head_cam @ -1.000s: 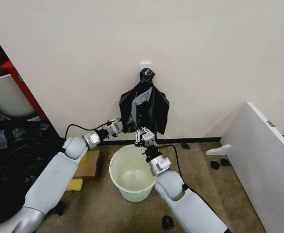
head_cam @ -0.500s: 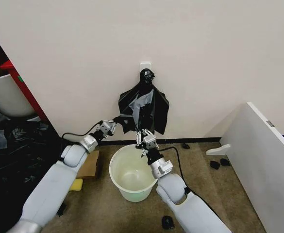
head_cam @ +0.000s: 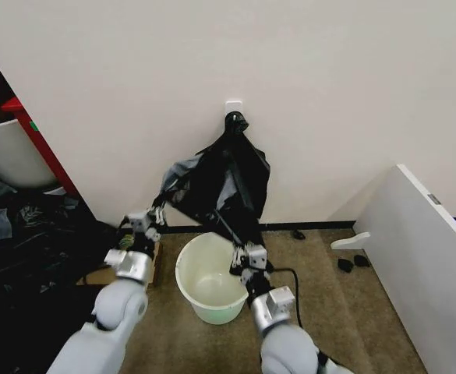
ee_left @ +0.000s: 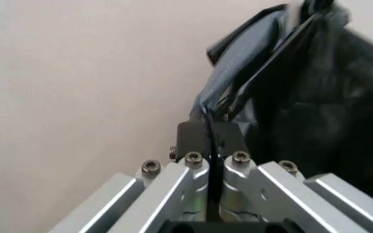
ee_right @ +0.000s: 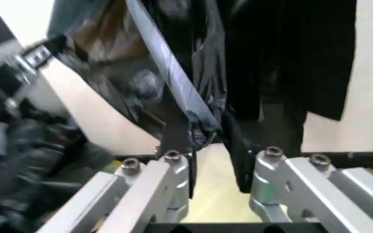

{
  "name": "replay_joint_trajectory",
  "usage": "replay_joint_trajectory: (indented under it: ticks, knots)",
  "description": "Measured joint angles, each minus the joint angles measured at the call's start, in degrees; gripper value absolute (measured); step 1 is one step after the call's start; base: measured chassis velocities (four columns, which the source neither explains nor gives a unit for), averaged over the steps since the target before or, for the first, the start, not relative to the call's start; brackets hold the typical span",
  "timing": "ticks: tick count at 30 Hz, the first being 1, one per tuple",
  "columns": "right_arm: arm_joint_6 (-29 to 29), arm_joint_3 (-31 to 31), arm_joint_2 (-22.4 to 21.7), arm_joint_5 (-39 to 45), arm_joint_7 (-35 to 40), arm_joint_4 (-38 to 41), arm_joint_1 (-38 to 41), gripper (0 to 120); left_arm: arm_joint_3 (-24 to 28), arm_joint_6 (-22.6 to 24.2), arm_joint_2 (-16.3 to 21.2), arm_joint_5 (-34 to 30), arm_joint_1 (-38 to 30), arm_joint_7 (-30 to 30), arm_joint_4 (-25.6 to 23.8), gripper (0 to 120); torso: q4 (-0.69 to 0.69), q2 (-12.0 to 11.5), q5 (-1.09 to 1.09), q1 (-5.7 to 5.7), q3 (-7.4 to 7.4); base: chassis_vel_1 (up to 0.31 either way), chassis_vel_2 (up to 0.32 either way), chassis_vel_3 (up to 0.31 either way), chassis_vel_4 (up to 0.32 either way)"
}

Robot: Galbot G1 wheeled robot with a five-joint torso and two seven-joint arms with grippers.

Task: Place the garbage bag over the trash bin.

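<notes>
Left gripper (head_cam: 151, 220): fingers (ee_left: 196, 133) pressed together on a corner of the garbage bag (head_cam: 204, 187), pinching the film edge between them. It sits low, off the left side of the trash bin (head_cam: 210, 276), near the wall.

Right gripper (head_cam: 247, 257): positioned just above the bin's far right rim. In its wrist view a taut band of the bag runs down to one finger (ee_right: 175, 136) and is bunched there; the other finger is also clearly seen, and the grip is partly closed, but whether it holds the film cannot be told.

Garbage bag: black, glossy, wrinkled. It is stretched out from the bunch of black bags (head_cam: 247, 175) hanging from a knotted top at a white wall fitting (head_cam: 234, 105), spread downward and leftward between the two grippers, above and behind the bin. It is not over the bin.

Trash bin: cream-white, upright on the brown carpet (head_cam: 352, 327), mouth uncovered, interior bare.

Surroundings: a cardboard box (head_cam: 146, 261) left of the bin; a white panel (head_cam: 426, 257) at right.
</notes>
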Motion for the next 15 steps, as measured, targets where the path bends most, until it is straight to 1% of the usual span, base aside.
replay_joint_trajectory:
  ticks: [1, 2, 3, 4, 6, 7, 9, 15]
  knots:
    - [0.0, 0.0, 0.0, 0.0, 0.0, 0.0, 0.0, 14, 0.0, 0.0, 0.0, 0.0, 0.0, 0.0, 0.0, 0, 0.0, 0.0, 0.0, 0.0, 0.0, 0.0, 0.0, 0.0, 0.0]
    - [1.23, 0.49, -0.38, 0.16, -1.16, 0.8, -0.61, 8, -0.19, -0.24, 0.06, -0.16, 1.04, 0.04, -1.43, 0, 0.0, 0.0, 0.0, 0.0, 0.0, 0.0, 0.0, 0.0, 0.0]
    - [2.51, 0.93, -0.67, -0.07, -2.17, 1.24, -0.96, 7, -0.3, -0.52, 0.18, -0.66, 1.82, 0.27, -2.65, 0, 0.02, 0.0, 0.0, 0.0, 0.0, 0.0, 0.0, 0.0, 0.0]
    - [4.77, 1.61, -1.08, -0.78, -4.04, 1.84, -1.45, 0, -0.43, -0.82, 0.44, -1.51, 2.6, 0.77, -4.2, 0, 0.01, 0.0, 0.0, 0.0, 0.0, 0.0, 0.0, 0.0, 0.0]
    - [7.64, 2.63, -1.65, -1.7, -6.5, 3.41, -2.05, 0, -0.69, -1.05, 1.03, -2.84, 3.5, 1.65, -6.75, 0, 0.01, 0.0, 0.0, 0.0, 0.01, 0.0, 0.0, 0.0, 0.0]
    - [7.64, 2.63, -1.65, -1.7, -6.5, 3.41, -2.05, 0, -0.69, -1.05, 1.03, -2.84, 3.5, 1.65, -6.75, 0, 0.01, 0.0, 0.0, 0.0, 0.01, 0.0, 0.0, 0.0, 0.0]
    - [9.11, 3.39, -2.19, -1.91, -7.91, 6.19, -2.77, 0, -1.15, -1.07, 1.93, -3.92, 4.54, 2.31, -9.45, 0, 0.01, 0.0, 0.0, 0.0, 0.01, 0.0, 0.0, 0.0, 0.0]
    - [10.6, 3.73, -3.14, -1.82, -9.53, 8.74, -4.15, 0, -1.56, -1.08, 2.54, -4.38, 5.96, 2.59, -11.78, 0, 0.01, 0.0, -0.01, 0.01, 0.02, 0.0, 0.0, 0.0, 0.0]
